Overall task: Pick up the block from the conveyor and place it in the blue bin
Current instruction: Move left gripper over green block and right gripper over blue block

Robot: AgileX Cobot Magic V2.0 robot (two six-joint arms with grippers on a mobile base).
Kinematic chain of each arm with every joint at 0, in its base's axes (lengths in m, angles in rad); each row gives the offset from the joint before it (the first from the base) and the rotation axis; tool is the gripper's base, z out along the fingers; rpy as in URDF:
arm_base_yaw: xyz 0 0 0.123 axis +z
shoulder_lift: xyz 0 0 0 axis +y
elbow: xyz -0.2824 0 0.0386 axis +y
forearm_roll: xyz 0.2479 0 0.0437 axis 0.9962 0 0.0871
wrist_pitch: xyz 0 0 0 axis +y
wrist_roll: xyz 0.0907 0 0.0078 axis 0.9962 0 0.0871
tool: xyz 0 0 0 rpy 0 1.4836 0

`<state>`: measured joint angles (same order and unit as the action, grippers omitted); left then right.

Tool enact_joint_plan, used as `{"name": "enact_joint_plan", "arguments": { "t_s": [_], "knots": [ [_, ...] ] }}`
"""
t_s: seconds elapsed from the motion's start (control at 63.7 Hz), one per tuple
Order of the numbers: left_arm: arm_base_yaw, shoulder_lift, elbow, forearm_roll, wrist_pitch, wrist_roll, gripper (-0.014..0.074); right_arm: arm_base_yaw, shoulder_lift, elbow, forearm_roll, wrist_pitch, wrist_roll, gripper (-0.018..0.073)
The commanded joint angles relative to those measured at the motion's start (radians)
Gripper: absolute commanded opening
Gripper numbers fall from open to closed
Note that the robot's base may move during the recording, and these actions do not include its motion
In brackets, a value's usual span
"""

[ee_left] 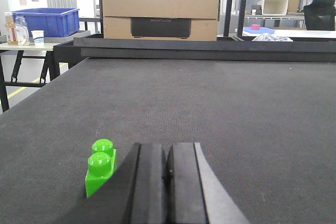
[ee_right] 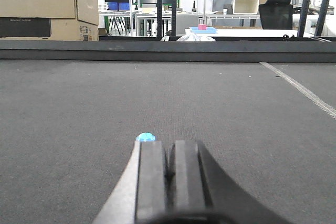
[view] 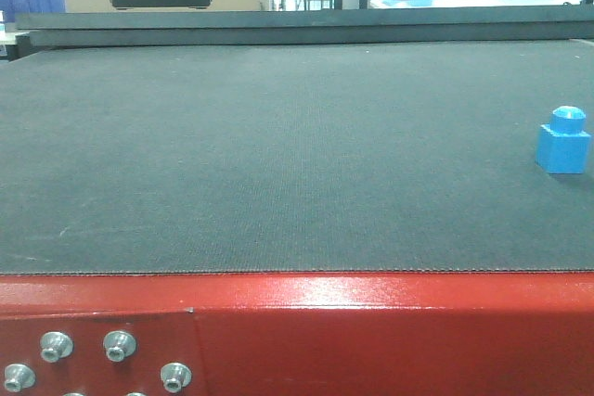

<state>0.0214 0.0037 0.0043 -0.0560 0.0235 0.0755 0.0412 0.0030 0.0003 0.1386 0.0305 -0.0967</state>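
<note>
The block pokes up just past the right gripper, closed tight and empty like the left gripper.

A: The conveyor looks like matt, rough woven fabric, dark grey. Its frame?
B: Glossy red painted metal, with shiny silver bolts.
A: And the block?
B: Smooth blue plastic with a slight sheen. The green block is glossier plastic; the box is dull brown cardboard.
</note>
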Motion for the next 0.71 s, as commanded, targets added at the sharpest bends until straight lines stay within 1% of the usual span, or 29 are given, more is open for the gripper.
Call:
{"name": "enact_joint_plan", "arguments": {
  "t_s": [0.0, 0.644, 0.691],
  "knots": [
    [-0.003, -0.004, -0.004, 0.001, -0.015, -0.005, -0.0111, 0.001, -0.003, 0.0, 0.002, -0.016, -0.004, -0.0162],
    [-0.003, -0.004, -0.004, 0.001, -0.017, -0.005, -0.0111, 0.001, -0.003, 0.0, 0.002, -0.023, -0.004, -0.0162],
    [-0.003, -0.004, -0.004, -0.012, -0.024, -0.005, -0.0111, 0.001, -0.003, 0.0, 0.002, -0.038, -0.004, -0.0162]
  ]
}}
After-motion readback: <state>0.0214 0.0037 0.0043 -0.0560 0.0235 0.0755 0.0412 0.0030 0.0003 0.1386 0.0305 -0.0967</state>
